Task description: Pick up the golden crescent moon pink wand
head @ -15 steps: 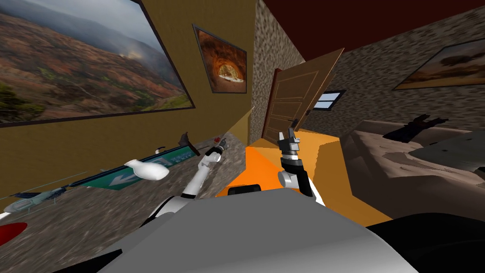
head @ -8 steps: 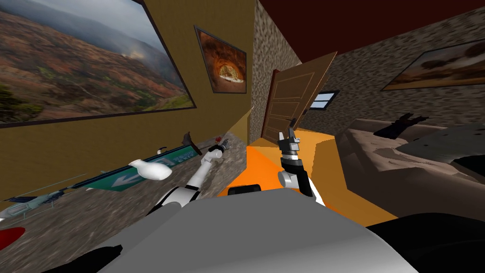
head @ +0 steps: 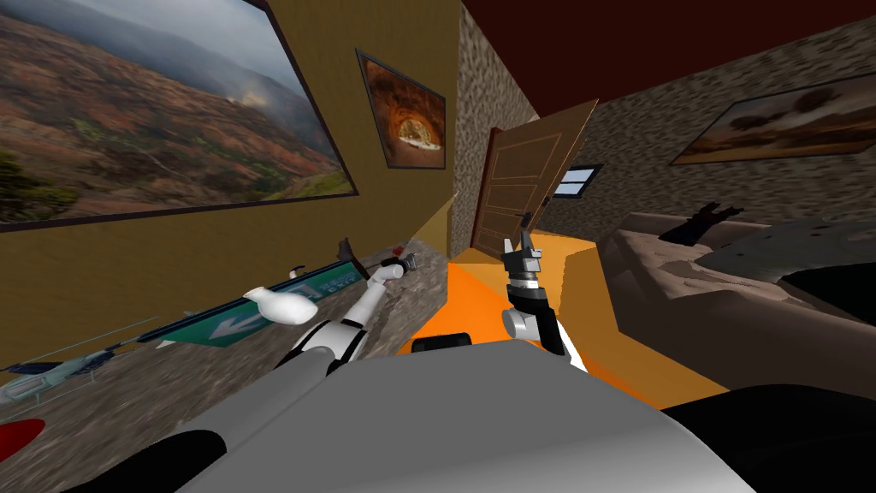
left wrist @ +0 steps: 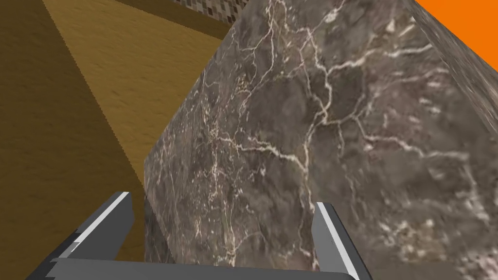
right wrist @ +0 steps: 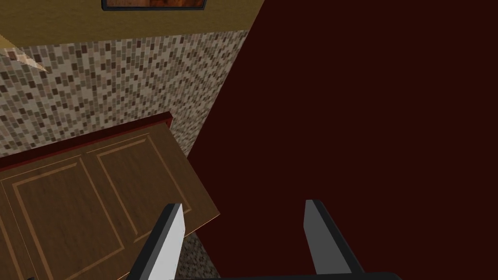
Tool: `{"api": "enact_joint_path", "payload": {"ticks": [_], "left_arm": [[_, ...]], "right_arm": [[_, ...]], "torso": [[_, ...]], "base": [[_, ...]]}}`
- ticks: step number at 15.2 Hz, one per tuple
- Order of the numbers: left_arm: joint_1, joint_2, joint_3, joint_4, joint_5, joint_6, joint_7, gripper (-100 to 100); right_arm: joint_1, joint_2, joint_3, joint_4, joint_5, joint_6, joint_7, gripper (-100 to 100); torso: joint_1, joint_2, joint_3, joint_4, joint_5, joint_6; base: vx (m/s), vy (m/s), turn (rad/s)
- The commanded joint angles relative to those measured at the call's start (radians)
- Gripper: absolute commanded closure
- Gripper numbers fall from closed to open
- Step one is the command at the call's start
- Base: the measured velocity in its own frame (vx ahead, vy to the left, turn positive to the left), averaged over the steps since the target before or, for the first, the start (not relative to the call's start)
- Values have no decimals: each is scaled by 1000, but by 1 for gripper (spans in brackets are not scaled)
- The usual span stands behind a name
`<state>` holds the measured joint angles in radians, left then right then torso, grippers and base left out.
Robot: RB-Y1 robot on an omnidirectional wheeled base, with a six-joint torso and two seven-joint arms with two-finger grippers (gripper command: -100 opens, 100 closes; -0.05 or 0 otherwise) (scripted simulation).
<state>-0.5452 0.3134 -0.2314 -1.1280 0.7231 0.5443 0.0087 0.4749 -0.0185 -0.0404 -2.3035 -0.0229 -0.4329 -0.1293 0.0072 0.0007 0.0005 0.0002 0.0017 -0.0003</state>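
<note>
- Marble-veined dark counter [left wrist: 340,121] is lying under your left gripper [left wrist: 223,199], whose fingers are standing apart with nothing between them.
- You are reaching that arm to the counter's far end, close to the ochre wall.
- Wand [head: 395,251] is showing as a small reddish speck on the counter, just beside that gripper; its shape is too small to tell.
- Right gripper [head: 522,246] is pointing upward over the orange floor [head: 479,299], fingers spread, holding nothing.

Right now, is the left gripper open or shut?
Open: the left gripper shows its fingers wide apart over the marbled top, gripping nothing.
</note>
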Motion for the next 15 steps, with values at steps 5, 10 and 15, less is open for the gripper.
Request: {"api": "enact_joint_path", "payload": {"ticks": [5,10,15], "left_arm": [[-93,2,-22,112,50,103,12,-100],[-207,6,-49,234,116,211,23,-100],[-273,8,-65,326,152,294,29,-100]], "right_arm": [[0,0,0,0,0,0,0,0],[0,0,0,0,0,0,0,0],[0,0,0,0,0,0,0,0]], "torso": [[3,0,0,0,0,0],[3,1,0,0,0,0],[6,1,0,0,1,-2]], "base": [[-43,108,-56],[-52,121,-54],[-43,131,-44]]}}
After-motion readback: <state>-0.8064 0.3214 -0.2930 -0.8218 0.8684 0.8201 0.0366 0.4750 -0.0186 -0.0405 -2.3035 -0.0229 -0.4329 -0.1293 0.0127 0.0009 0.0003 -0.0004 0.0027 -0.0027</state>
